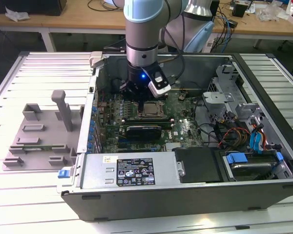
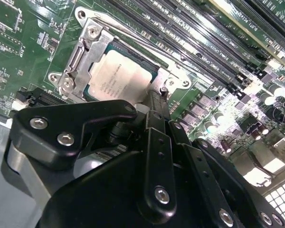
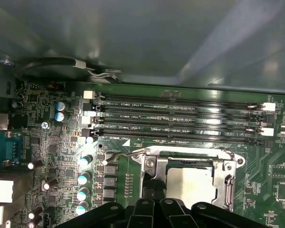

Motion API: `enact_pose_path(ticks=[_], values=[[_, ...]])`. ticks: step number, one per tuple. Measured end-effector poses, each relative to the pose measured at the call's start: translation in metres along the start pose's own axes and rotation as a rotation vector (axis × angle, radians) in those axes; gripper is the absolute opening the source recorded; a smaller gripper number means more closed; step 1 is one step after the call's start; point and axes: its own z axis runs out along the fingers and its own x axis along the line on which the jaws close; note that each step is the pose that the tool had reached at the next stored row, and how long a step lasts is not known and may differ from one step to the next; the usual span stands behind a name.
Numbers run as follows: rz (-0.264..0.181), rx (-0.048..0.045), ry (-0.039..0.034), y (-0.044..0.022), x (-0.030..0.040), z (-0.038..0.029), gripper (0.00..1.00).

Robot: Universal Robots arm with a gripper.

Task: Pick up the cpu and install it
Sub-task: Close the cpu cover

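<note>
The gripper (image 2: 158,99) hangs straight down inside the open computer case (image 1: 263,63), its black fingers (image 2: 156,110) pressed together into one slim tip with nothing between them. In the second wrist view that tip meets the edge of the socket frame (image 2: 80,61), just beside the cpu (image 2: 118,76). I judge the narrow, closed form suits pushing on a small part of the frame rather than carrying anything. The cpu lies flat and square inside the frame, silvery top up and ringed by the metal plate, so its placing looks done. Whether the thin latch lever (image 3: 115,154) is locked I cannot tell. In the exterior view the cpu sits close under the gripper, at about five o'clock of it. The memory slots (image 3: 180,118) run parallel just beyond the socket. Well apart, at nine o'clock of the case, the grey fixture blocks (image 1: 39,131) stand on the slatted table (image 1: 19,195), outside the case wall where an arm can reach them from above.
</note>
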Motion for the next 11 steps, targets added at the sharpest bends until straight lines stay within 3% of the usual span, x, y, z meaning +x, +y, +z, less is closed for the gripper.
enact_pose_path(ticks=[11], values=[[-0.006, -0.0001, 0.0001, 0.0000, 0.0004, 0.0018, 0.11]])
